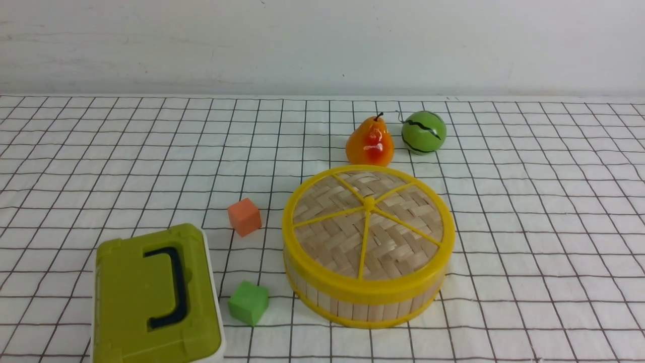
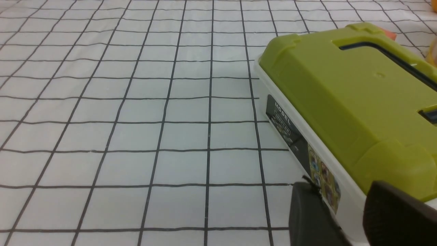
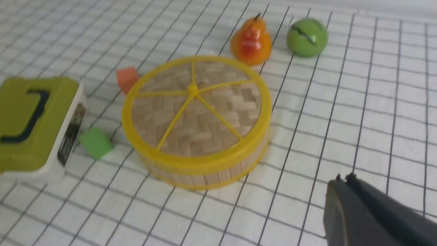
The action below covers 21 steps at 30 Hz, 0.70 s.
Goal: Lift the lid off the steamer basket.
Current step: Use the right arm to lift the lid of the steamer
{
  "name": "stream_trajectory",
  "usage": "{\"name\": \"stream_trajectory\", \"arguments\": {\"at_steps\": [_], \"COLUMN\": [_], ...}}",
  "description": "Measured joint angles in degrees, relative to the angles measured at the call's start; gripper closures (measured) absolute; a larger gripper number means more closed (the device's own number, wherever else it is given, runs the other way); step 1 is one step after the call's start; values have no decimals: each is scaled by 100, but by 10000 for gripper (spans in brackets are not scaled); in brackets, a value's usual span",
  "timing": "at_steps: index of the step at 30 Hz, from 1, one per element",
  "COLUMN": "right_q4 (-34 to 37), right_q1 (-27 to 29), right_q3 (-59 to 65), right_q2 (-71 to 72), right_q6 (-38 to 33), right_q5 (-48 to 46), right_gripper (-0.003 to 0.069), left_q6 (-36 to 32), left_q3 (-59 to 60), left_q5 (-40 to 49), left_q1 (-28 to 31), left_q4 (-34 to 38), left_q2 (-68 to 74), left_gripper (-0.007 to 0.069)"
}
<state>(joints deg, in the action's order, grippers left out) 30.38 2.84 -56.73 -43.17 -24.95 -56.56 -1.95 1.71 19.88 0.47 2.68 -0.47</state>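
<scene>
The lid (image 1: 368,227), woven tan bamboo with a yellow rim and spokes, lies flat on the steamer basket (image 1: 363,305) at the table's middle. The right wrist view shows the lid (image 3: 196,109) seated on the basket (image 3: 205,176), with my right gripper (image 3: 343,177) shut on nothing, hovering over bare cloth apart from the basket. My left gripper (image 2: 341,186) stands open beside the olive-green box (image 2: 358,99), with nothing held between its fingers. Neither gripper shows in the front view.
The olive-green box (image 1: 156,295) with a dark handle sits at the front left. An orange cube (image 1: 244,217) and a green cube (image 1: 248,302) lie between it and the basket. A pear (image 1: 370,141) and a green ball (image 1: 424,132) stand behind the basket.
</scene>
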Motion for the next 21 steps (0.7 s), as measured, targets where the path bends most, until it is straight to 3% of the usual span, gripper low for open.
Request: {"name": "stream_trajectory", "arguments": {"at_steps": [6,11,19,21], "right_q4": [-928,-2086,-2532,-2566], "right_q1": [-1164,-2188,-2835,-2977], "right_q3": [-1868,-2983,-4236,-4577], "right_q2": [-2089,-3533,-5341,-5869], "right_q6": [23,628,1079,1079], "right_q5": [-1263,-1494,-1488,-1488], "right_gripper": [676,671,641,586], "left_q6": [0,0,0,0], "left_q3": [0,0,0,0], "left_q5": [0,0,0,0], "left_q1": [0,0,0,0], "left_q4": [0,0,0,0], "left_q2": [0,0,0,0], "left_gripper": [386,386,386,386]}}
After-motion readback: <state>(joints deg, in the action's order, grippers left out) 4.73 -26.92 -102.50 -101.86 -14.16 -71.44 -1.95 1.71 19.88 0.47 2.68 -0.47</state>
